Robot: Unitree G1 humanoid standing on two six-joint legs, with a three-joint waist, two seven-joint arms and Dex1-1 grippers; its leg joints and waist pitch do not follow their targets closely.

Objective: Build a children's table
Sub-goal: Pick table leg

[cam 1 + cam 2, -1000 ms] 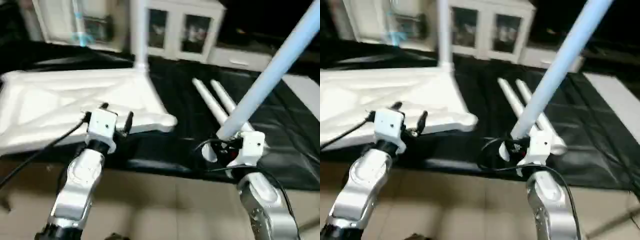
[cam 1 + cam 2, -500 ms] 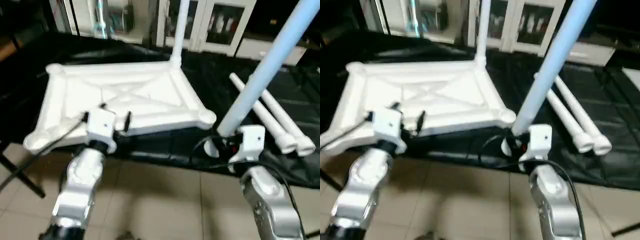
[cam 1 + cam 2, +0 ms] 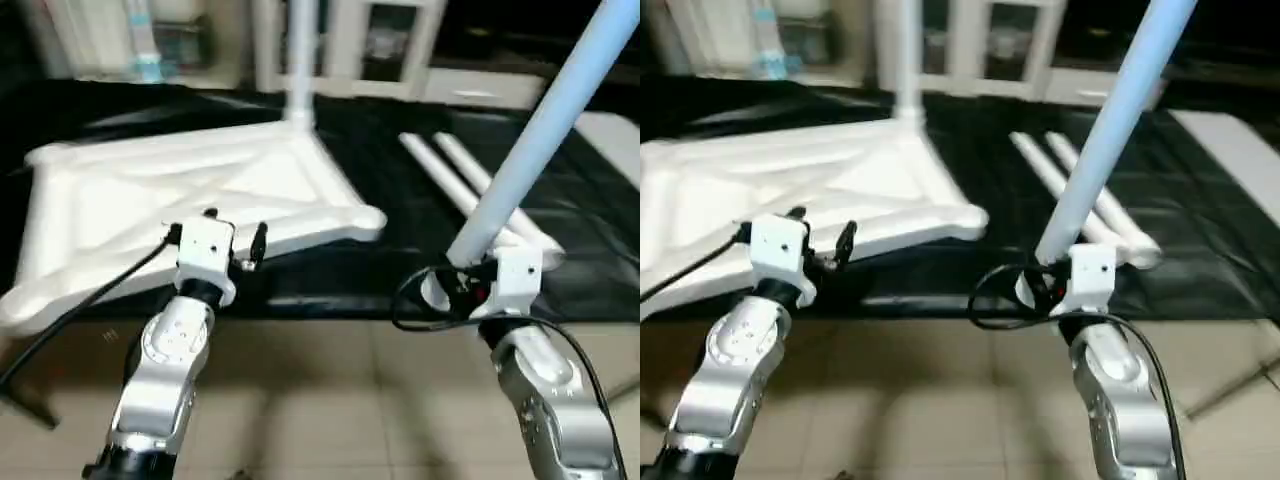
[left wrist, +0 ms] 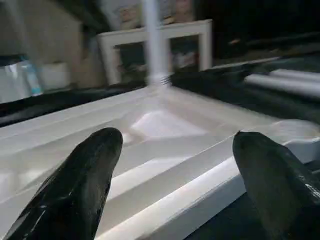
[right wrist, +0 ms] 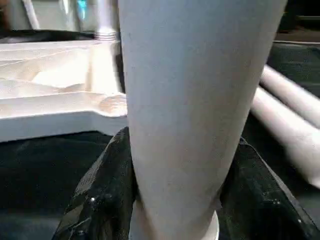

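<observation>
So the right gripper [image 3: 1045, 287] is clamped on a leg [image 3: 540, 140], long axis tilted up and away. The tabletop [image 3: 190, 190] lies upside down on the black mat [image 3: 420, 180]; its near right corner socket [image 3: 368, 220] is just left of that leg. The left gripper [image 3: 232, 235] is wide open, empty, at the near edge.

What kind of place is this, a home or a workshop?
Probably an indoor room like a home or showroom: a white glass-door cabinet along the back, beige floor tiles, and a black mat under the table top.
</observation>
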